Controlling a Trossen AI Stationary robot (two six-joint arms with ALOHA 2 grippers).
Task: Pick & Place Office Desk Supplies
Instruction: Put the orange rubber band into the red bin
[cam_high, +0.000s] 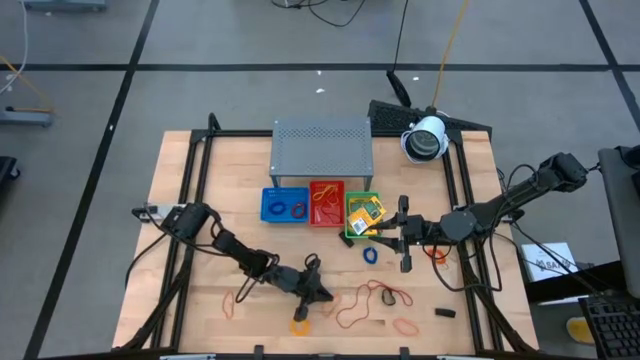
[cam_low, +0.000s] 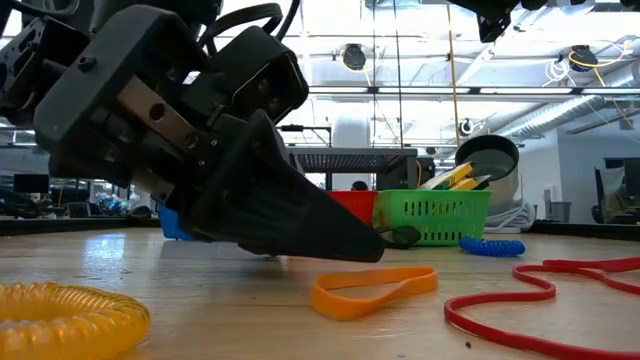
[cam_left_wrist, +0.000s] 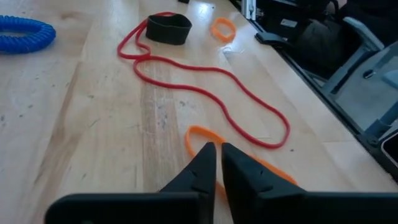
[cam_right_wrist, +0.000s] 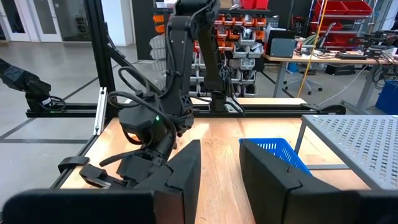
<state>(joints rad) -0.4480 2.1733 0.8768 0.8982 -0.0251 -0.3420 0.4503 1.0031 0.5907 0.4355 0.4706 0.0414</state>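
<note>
My left gripper (cam_left_wrist: 219, 149) is low over the wood table (cam_high: 200, 170) near its front edge, slanting down, its fingers all but shut. Its tips stand over an orange rubber band (cam_left_wrist: 198, 133) that lies flat on the table (cam_low: 370, 290). A long red band (cam_left_wrist: 205, 81) and a black band (cam_left_wrist: 168, 29) lie beyond it. A blue coil ring (cam_left_wrist: 22, 34) lies farther off, and a yellow coil ring (cam_low: 60, 320) lies by the front edge. My right gripper (cam_right_wrist: 219, 162) hangs open and level, high over the table beside the green tray (cam_high: 363, 215), with nothing between its fingers. My left gripper comes at the orange band's middle from the table's left, slanting down, its fingers lying across the band. The fingers themselves hide that spot, so I cannot tell whether they touch it. The band's loop end (cam_left_wrist: 193, 132) lies flat on the table.
Blue (cam_high: 285, 206), red (cam_high: 326, 203) and green trays stand in a row in front of the grey perforated shelf (cam_high: 321, 148). More orange bands (cam_high: 232, 300) (cam_high: 405, 325) and a small black piece (cam_high: 444, 313) lie near the front edge.
</note>
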